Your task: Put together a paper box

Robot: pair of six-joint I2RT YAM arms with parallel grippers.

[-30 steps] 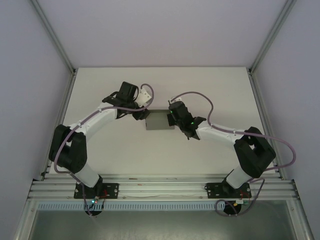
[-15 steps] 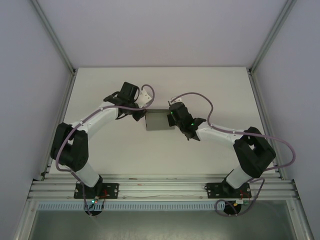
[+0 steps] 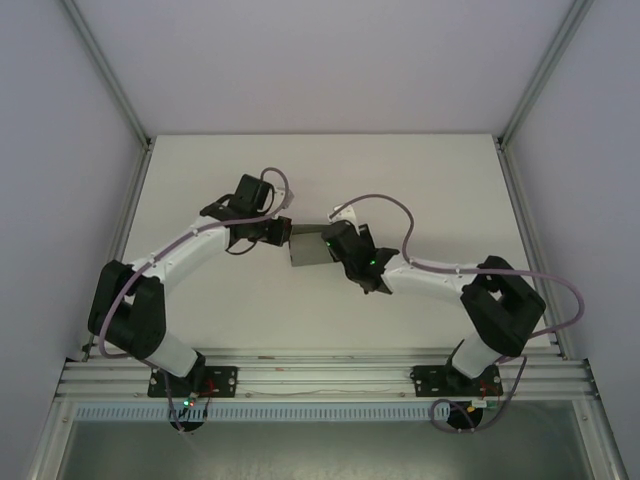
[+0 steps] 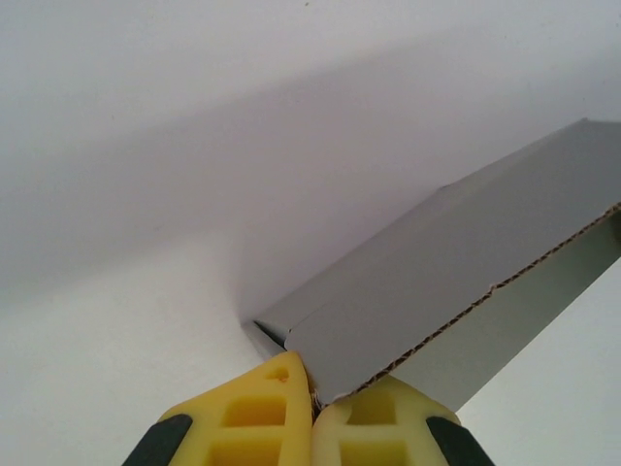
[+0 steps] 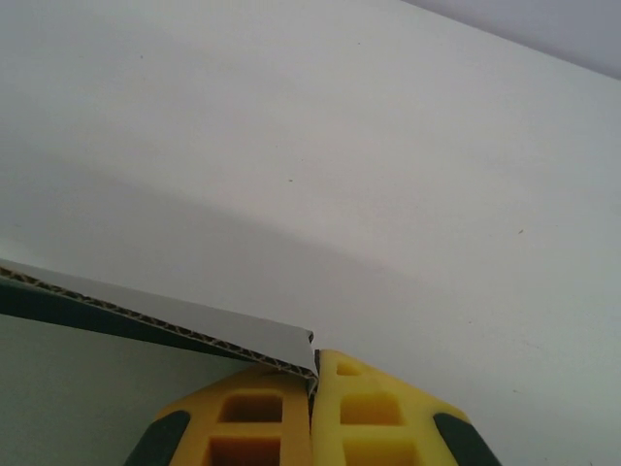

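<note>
The paper box (image 3: 311, 249) is a grey corrugated cardboard piece held off the white table between both arms. My left gripper (image 3: 285, 232) is shut on the box's left corner; in the left wrist view the yellow fingertips (image 4: 281, 403) pinch a corner of the grey panel (image 4: 456, 272), which stretches up to the right. My right gripper (image 3: 336, 245) is shut on the box's right edge; in the right wrist view its yellow fingers (image 5: 359, 408) clamp the end of a fluted cardboard flap (image 5: 175, 316) running off to the left.
A white table (image 3: 420, 180) is ringed by an aluminium frame (image 3: 320, 375) along the near edge and upright posts at the back corners. Pale walls close both sides. Purple cables loop over each arm.
The left gripper closed onto the box's left corner. Both arms then shifted, the right gripper turning slightly, and the box tilted and looks narrower from above.
</note>
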